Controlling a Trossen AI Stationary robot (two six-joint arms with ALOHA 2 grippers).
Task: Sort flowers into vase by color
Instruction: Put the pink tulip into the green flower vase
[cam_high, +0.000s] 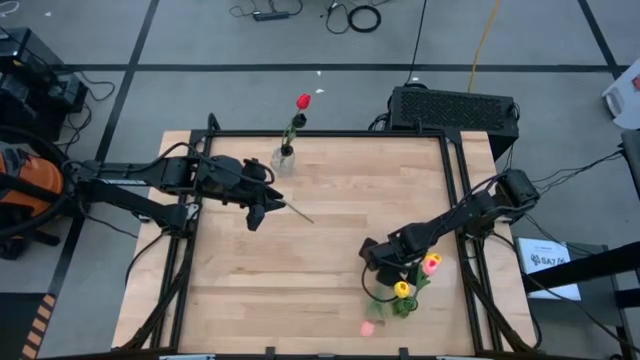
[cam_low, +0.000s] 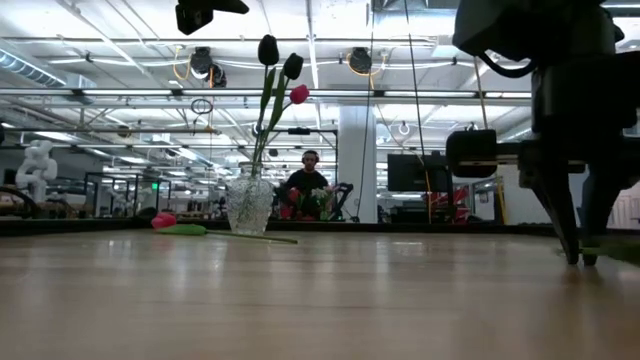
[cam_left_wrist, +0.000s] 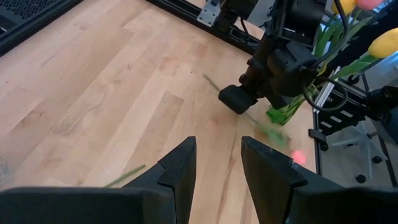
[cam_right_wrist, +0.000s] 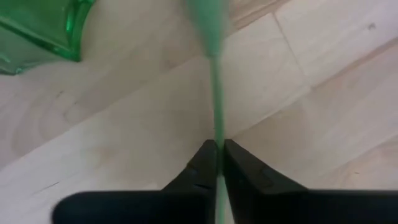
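Right now the right gripper (cam_right_wrist: 217, 149) is down at the tabletop (cam_high: 330, 260), its jaws clamped on the thin green stem (cam_right_wrist: 215, 81) of a pink tulip (cam_high: 367, 328) that lies flat near the front edge — the stem runs straight between the two dark fingers (cam_right_wrist: 198, 163) in the right wrist view. Just beside it stands a green vase (cam_high: 403, 303) holding two yellow tulips (cam_high: 402, 289) and a pink one (cam_high: 431, 264); a corner of the green glass also shows in the right wrist view.

Left gripper (cam_high: 256, 215) hovers over the left middle of the tabletop, jaws apart and holding nothing. A loose stem (cam_high: 298, 212) lies on the wood just beside it.

At the back edge a clear glass vase (cam_high: 283, 158) holds a red tulip (cam_high: 303, 101) and dark maroon ones (cam_low: 268, 49), stems upright and leaning a little. In the low view another red tulip (cam_low: 164, 220) lies flat on the tabletop next to that vase, its leaves stretched toward the glass. Beyond the tabletop — a person (cam_low: 308, 180) sits in the room behind.
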